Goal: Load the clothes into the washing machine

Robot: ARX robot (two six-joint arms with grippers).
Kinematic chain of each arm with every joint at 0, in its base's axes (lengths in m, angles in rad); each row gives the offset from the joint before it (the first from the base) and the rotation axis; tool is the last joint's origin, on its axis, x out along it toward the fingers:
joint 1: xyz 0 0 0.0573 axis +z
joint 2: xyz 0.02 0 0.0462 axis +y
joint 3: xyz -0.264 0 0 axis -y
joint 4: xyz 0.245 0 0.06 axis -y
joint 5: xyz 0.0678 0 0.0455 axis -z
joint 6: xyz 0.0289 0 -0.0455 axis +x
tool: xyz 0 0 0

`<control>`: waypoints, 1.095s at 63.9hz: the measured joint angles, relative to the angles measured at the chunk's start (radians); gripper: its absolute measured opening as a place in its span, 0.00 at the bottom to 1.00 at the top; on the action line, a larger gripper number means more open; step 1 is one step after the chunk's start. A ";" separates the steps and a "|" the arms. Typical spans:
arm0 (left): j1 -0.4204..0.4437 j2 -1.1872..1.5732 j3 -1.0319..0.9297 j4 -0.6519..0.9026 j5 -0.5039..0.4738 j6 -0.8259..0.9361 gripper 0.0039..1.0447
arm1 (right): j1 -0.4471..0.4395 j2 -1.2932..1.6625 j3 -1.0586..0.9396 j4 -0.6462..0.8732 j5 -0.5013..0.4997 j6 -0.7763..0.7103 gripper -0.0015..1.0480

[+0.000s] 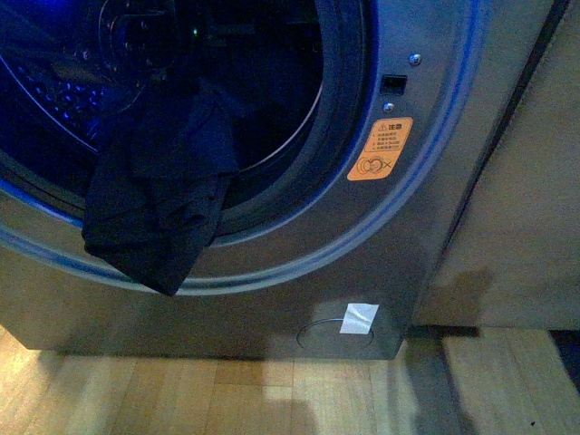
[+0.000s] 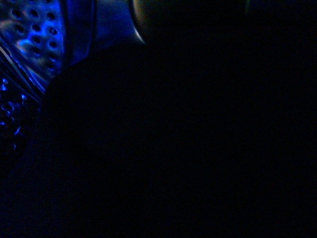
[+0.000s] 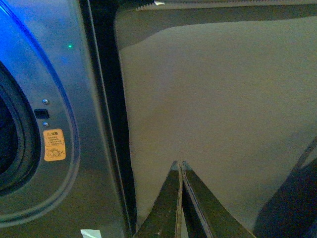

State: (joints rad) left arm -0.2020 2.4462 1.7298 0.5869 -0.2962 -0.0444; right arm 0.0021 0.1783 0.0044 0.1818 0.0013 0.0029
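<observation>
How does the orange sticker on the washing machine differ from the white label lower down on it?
The orange sticker is printed with marks and sits beside the round door opening; the white label looks blank and sits near the floor. The sticker lies flat, whereas the label seems to curl slightly. Both are stuck on the grey front of the washing machine.
</observation>
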 joint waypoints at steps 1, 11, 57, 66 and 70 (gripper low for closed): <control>0.000 0.000 0.003 0.001 0.000 0.000 0.06 | 0.000 -0.004 0.000 -0.005 0.000 0.000 0.02; -0.001 0.000 0.011 0.006 -0.002 0.027 0.06 | 0.000 -0.150 0.001 -0.173 -0.002 0.000 0.02; -0.023 -0.256 -0.404 -0.044 0.143 0.013 0.95 | 0.000 -0.174 0.001 -0.180 -0.002 0.000 0.02; -0.035 -0.380 -0.608 0.046 0.190 0.018 0.94 | 0.000 -0.174 0.001 -0.181 -0.002 0.000 0.02; -0.038 -0.450 -0.735 0.096 0.230 0.017 0.94 | 0.000 -0.174 0.001 -0.181 -0.002 0.000 0.02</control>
State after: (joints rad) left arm -0.2398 1.9965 0.9943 0.6827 -0.0666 -0.0273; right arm 0.0021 0.0044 0.0051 0.0010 -0.0010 0.0029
